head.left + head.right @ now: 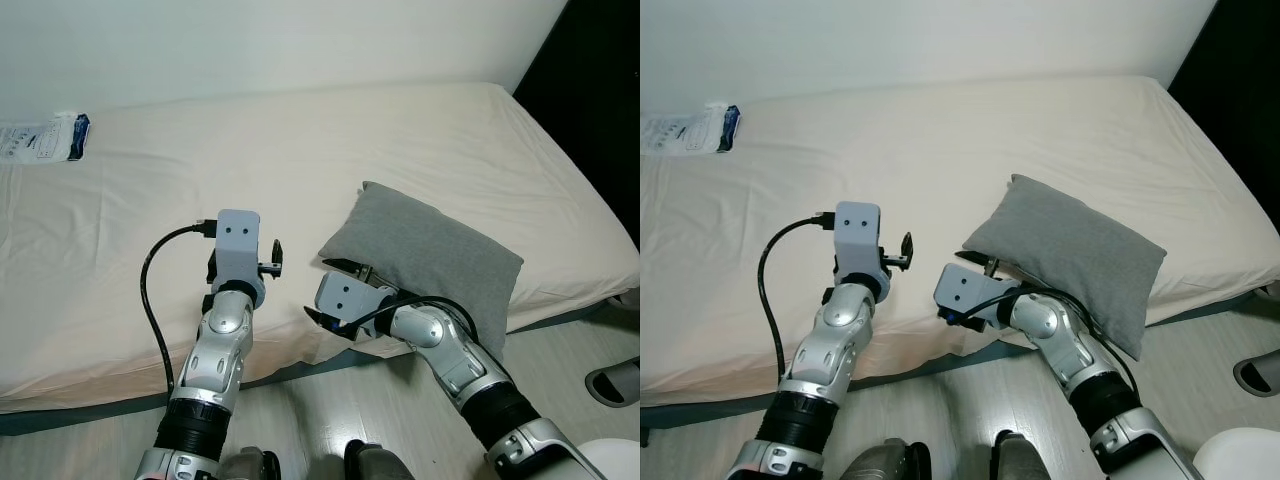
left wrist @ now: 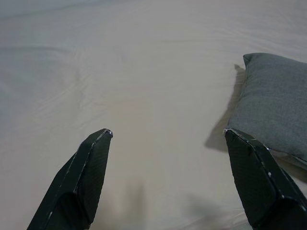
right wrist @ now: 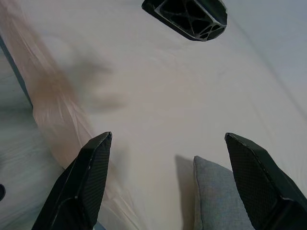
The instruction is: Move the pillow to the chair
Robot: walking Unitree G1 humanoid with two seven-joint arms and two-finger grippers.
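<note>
Our right gripper [image 1: 338, 292] is wide open and empty at the near left corner of the pillow [image 1: 430, 256]; we should pinch it deep. Left gripper [image 2: 168, 179] is open too.

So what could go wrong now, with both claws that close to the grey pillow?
Possible snags:
1. The right gripper sits open at the corner of the grey pillow; a corner pinch may slip or just drag it.
2. The pillow lies near the edge of the bed, so a nudge could tip it onto the floor.
3. The left gripper, also open, hovers over bare sheet and might snag it.
</note>
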